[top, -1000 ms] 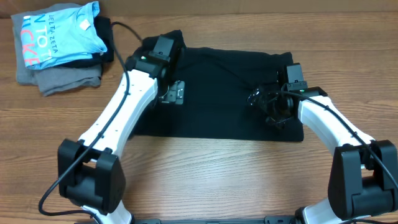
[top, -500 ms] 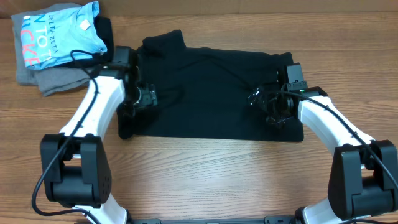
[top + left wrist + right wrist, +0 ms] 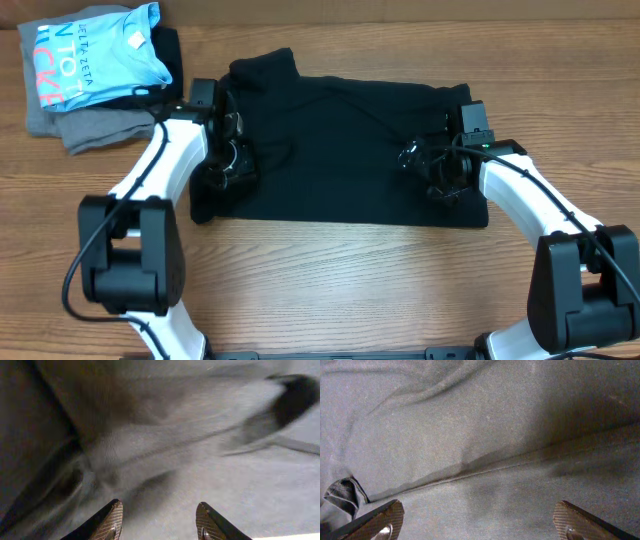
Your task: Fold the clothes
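The clothes, a black T-shirt, lie spread across the table's middle with a sleeve sticking up at the back left. My left gripper is low over the shirt's left edge. In the left wrist view its jaws stand partly apart over rumpled fabric, with nothing pinched between the fingertips. My right gripper hovers over the shirt's right part. Its jaws are spread wide above flat cloth crossed by a seam.
A light-blue shirt with white lettering lies on a grey folded garment at the back left, close to the left arm. The wooden table shows bare in front of the shirt.
The left arm has come down over the shirt's left edge, and its jaws have narrowed. The right arm has not moved.
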`<state>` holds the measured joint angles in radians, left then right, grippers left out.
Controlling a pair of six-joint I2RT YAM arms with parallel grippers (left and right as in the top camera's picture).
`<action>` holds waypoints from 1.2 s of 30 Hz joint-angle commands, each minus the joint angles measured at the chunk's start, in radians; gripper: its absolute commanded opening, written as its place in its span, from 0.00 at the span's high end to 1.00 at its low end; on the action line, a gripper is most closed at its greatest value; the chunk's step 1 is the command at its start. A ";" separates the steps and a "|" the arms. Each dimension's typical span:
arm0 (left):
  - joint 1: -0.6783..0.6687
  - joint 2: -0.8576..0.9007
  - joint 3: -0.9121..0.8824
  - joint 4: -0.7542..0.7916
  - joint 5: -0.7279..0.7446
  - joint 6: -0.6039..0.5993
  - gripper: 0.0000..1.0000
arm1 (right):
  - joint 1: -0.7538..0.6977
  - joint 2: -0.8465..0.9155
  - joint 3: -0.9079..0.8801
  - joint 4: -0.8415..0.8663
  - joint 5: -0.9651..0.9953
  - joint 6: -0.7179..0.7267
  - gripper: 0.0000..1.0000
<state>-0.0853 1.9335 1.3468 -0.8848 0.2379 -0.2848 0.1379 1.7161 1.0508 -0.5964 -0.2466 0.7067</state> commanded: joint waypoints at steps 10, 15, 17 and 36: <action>0.015 0.043 -0.004 0.013 -0.092 -0.059 0.45 | 0.002 0.003 -0.006 0.001 0.011 0.003 0.00; 0.020 0.043 -0.004 0.029 -0.092 -0.064 0.45 | 0.002 0.003 -0.006 0.001 0.011 0.003 0.00; 0.020 0.047 -0.004 0.038 -0.092 -0.072 0.46 | 0.002 0.003 -0.006 0.001 0.011 0.003 0.00; 0.020 0.073 0.034 0.060 -0.087 -0.078 0.96 | 0.002 0.003 -0.006 0.001 0.029 0.003 0.00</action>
<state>-0.0696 1.9930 1.3479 -0.8146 0.1600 -0.3641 0.1379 1.7161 1.0508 -0.5983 -0.2329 0.7067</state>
